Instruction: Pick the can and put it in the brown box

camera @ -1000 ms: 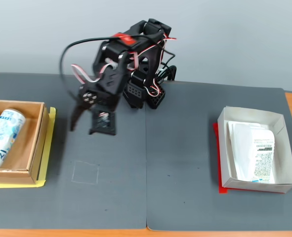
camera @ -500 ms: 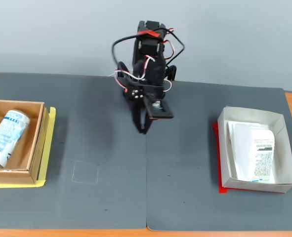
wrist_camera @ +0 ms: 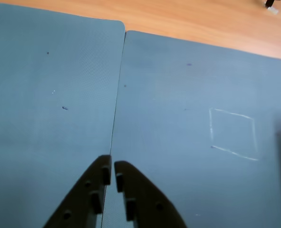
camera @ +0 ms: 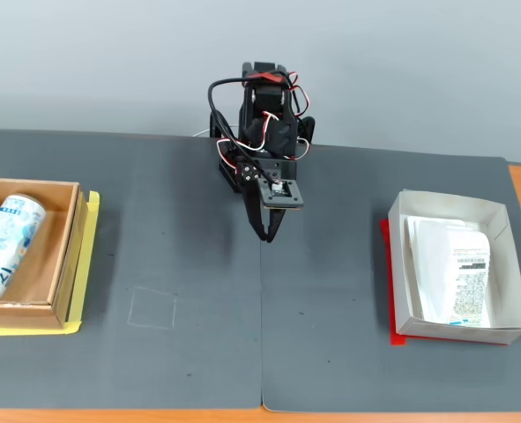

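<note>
The can (camera: 6, 241), white and light blue with a silver end, lies on its side inside the brown box (camera: 64, 256) at the left edge of the fixed view. My gripper (camera: 267, 236) hangs over the middle of the grey mat, far right of the box, near the arm's base. In the wrist view the gripper (wrist_camera: 112, 172) is shut and empty, its two dark fingers together over the seam between two mats. The can and box are out of the wrist view.
A white paper box (camera: 499, 273) holding receipts stands on a red sheet at the right of the fixed view. A faint chalk square (camera: 152, 308) is drawn on the mat (camera: 331, 352); it also shows in the wrist view (wrist_camera: 234, 134). Yellow tape (camera: 88, 264) borders the brown box.
</note>
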{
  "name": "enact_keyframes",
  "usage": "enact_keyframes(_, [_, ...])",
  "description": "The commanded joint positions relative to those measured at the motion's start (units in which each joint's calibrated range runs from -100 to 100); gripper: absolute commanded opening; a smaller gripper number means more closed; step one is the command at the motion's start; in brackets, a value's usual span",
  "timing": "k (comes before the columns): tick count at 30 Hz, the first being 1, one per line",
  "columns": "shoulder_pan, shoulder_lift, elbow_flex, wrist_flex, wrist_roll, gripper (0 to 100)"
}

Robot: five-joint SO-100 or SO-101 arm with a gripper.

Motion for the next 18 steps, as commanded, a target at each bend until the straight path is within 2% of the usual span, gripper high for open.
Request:
enact_keyframes(1, [0.1, -4.1, 3.6, -0.6, -0.8, 1])
enact_keyframes(11, [0.7, -4.6, 13.6, 0.1, -0.8, 1])
enact_keyframes(18, [0.3, -4.7, 13.1, 3.3, -0.8, 1])
